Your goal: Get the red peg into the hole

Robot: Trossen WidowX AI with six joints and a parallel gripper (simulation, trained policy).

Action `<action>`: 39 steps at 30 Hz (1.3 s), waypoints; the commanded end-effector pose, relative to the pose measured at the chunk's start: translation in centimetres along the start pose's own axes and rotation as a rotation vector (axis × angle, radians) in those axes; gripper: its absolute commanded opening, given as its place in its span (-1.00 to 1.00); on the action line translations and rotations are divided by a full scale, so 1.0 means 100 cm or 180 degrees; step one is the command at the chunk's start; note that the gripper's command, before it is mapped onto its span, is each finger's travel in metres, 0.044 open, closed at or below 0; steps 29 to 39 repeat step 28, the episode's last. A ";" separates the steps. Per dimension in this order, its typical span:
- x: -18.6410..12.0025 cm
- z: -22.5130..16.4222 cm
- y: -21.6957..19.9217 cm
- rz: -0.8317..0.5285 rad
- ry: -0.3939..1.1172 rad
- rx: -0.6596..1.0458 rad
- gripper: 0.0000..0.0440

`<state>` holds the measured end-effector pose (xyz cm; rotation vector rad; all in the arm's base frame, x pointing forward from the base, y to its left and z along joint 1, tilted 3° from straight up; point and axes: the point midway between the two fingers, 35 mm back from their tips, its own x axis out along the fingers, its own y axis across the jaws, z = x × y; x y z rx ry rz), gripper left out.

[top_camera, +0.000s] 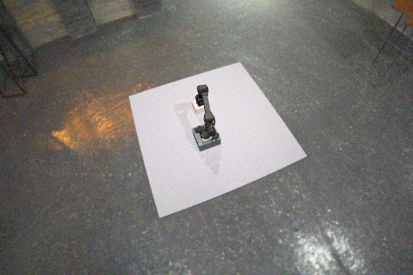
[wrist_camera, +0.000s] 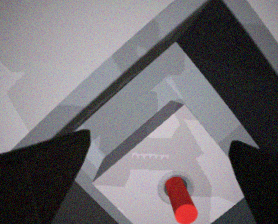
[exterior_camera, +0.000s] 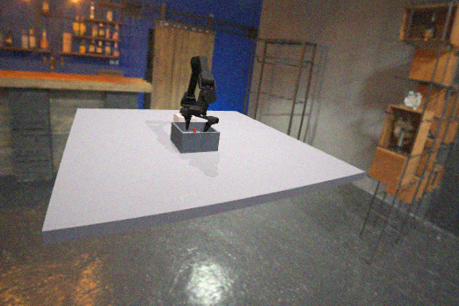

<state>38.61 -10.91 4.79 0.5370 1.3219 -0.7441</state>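
The red peg (wrist_camera: 178, 194) (exterior_camera: 194, 130) stands in the hole of the pale plate (wrist_camera: 125, 192) at the bottom of the open grey box (top_camera: 210, 145) (exterior_camera: 200, 142) (wrist_camera: 132, 55). Much of its length shows above the plate in the wrist view, its top toward the lower edge; how deep it sits cannot be told. My gripper (wrist_camera: 159, 142) (exterior_camera: 197, 127) is wide open above the plate, with its fingertips reaching into the box. The fingers stand on either side of the peg, well apart from it. In the top view the arm hides the peg.
The box walls surround the fingers closely. A pale block (top_camera: 197, 107) (exterior_camera: 178, 117) lies at the arm's base, behind the box in the exterior view. Box and arm stand on a white square table top (top_camera: 253, 142) (exterior_camera: 132, 185).
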 end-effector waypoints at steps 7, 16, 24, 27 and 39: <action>-0.016 0.031 0.049 0.0522 -0.0056 -0.0065 1.00; -0.019 0.034 0.054 0.0576 -0.0073 -0.0076 1.00; -0.019 0.034 0.054 0.0576 -0.0073 -0.0076 1.00; -0.019 0.034 0.054 0.0576 -0.0074 -0.0076 1.00; -0.019 0.034 0.054 0.0577 -0.0074 -0.0076 1.00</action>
